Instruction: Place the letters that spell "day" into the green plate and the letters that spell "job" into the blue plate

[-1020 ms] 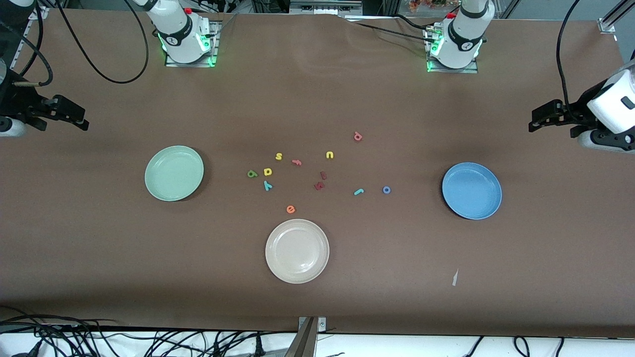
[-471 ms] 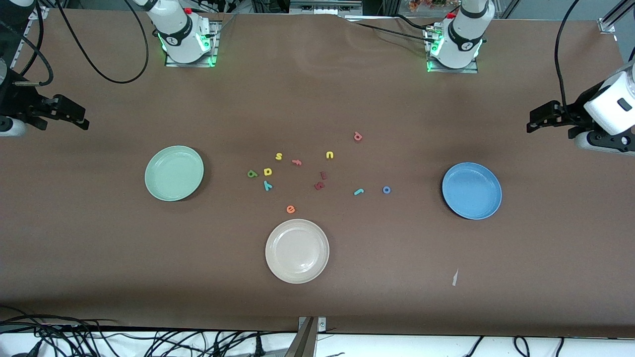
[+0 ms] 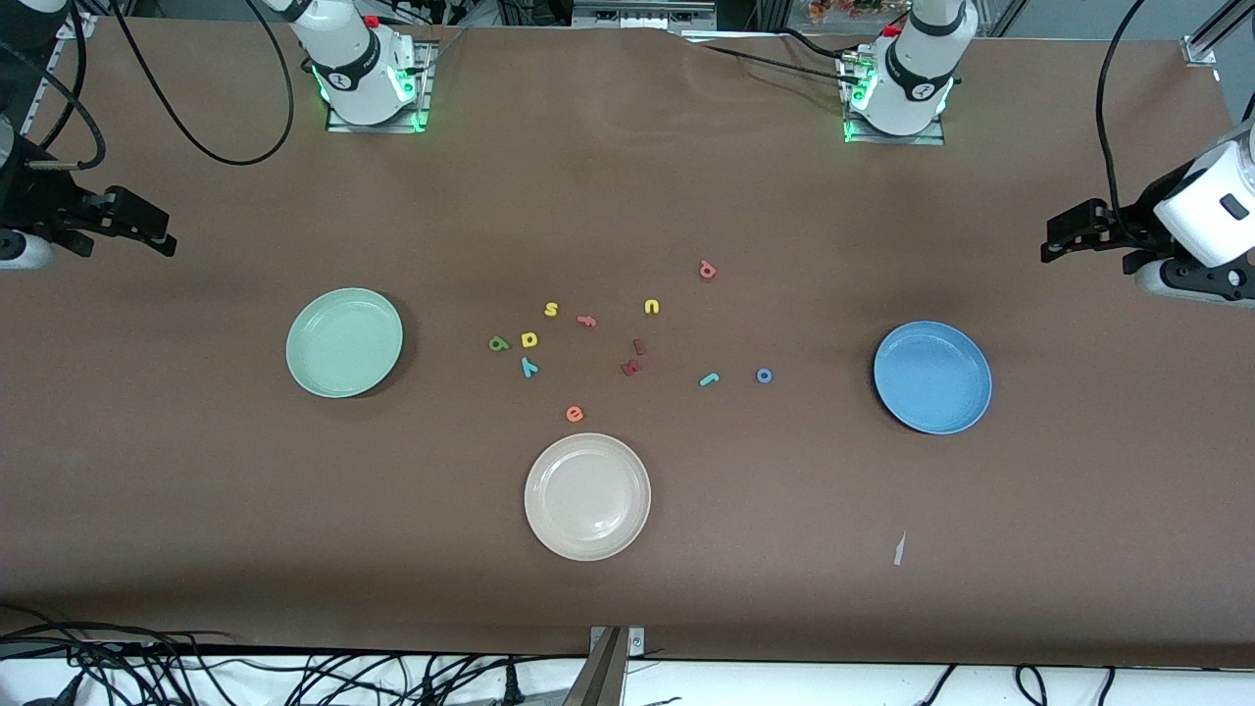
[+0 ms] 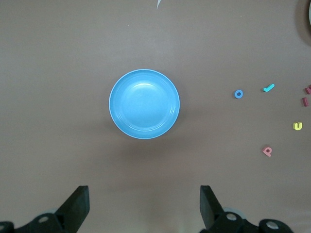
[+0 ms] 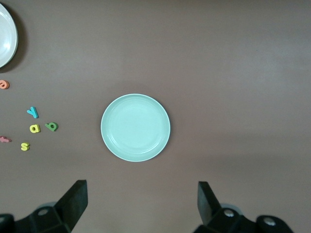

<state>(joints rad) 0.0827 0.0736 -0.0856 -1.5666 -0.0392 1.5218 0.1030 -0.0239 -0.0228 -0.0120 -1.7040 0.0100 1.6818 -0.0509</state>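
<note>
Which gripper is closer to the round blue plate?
Left. The left gripper hangs open near the round blue plate; the right gripper waits open at the other end.

Brown table (image 3: 196,510). Cream-white plate (image 3: 587,496) nearest the front camera – nothing in it. Orange "e" (image 3: 575,414) just above its rim. Yellow "s" (image 3: 551,310), pinkish "f" (image 3: 586,321), yellow "u" (image 3: 652,307) in a loose row farther off. Two dark red pieces (image 3: 632,367) mid-table, close together. Small white scrap (image 3: 898,549) toward the left arm's end – well apart from the letters.
</note>
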